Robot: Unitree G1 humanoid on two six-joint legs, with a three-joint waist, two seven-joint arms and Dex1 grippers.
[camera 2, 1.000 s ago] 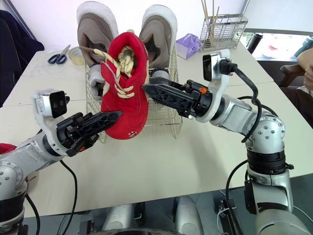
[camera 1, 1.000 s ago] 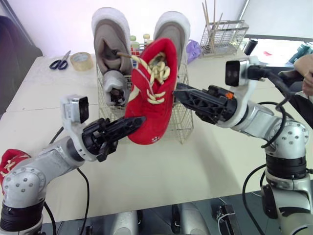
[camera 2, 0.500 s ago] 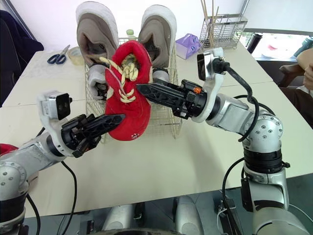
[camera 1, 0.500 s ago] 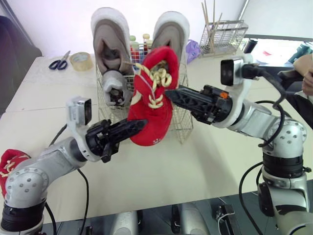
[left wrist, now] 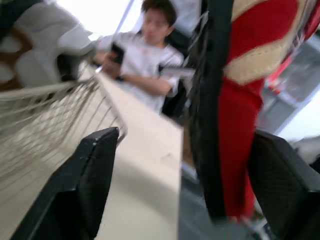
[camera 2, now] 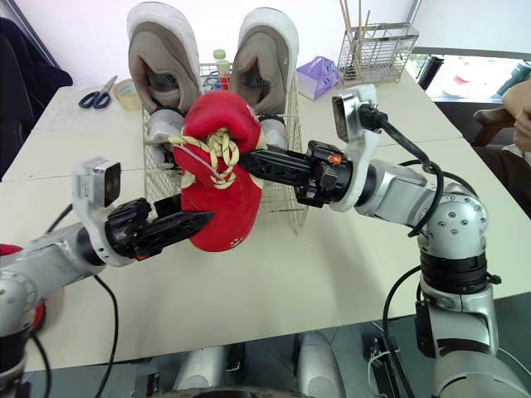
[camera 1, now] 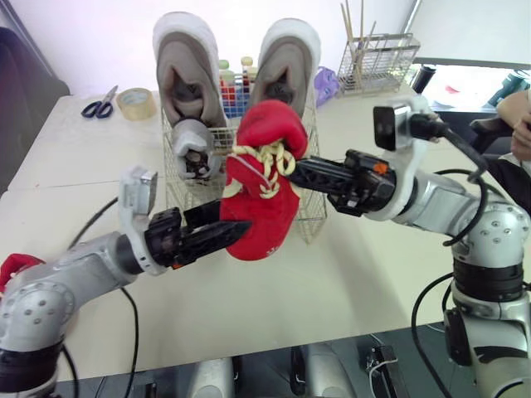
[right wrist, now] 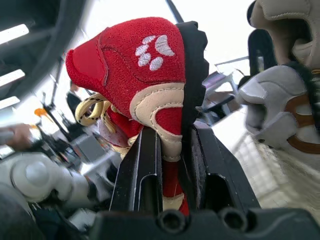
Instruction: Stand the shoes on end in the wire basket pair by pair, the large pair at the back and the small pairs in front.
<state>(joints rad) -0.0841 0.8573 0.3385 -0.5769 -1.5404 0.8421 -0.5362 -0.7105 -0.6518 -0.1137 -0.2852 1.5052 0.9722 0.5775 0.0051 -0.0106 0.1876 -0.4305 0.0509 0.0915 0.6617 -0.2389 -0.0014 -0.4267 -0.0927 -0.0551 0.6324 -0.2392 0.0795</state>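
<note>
A small red shoe [camera 1: 261,199] with cream laces hangs in the air just in front of the wire basket [camera 1: 309,207]. My right gripper [camera 1: 300,170] is shut on the red shoe's edge; the right wrist view shows both fingers [right wrist: 142,165] clamped on it. My left gripper [camera 1: 222,228] is open under the shoe's lower end, its fingers [left wrist: 85,185] spread wide with the shoe between them. The large grey pair [camera 1: 184,66] stands on end at the basket's back. A small grey shoe [camera 1: 192,143] stands in front on the left. A second red shoe [camera 1: 12,267] lies at the table's left edge.
Scissors [camera 1: 98,105] and a tape roll [camera 1: 136,101] lie at the back left. A wire utensil rack [camera 1: 377,58] and a purple box [camera 1: 327,83] stand at the back right. A person sits at the far right [camera 1: 518,116]. Bottles [camera 1: 235,70] stand behind the basket.
My right gripper has closed on the red shoe and my left gripper has opened. The shoe has tipped over and sunk a little in front of the basket.
</note>
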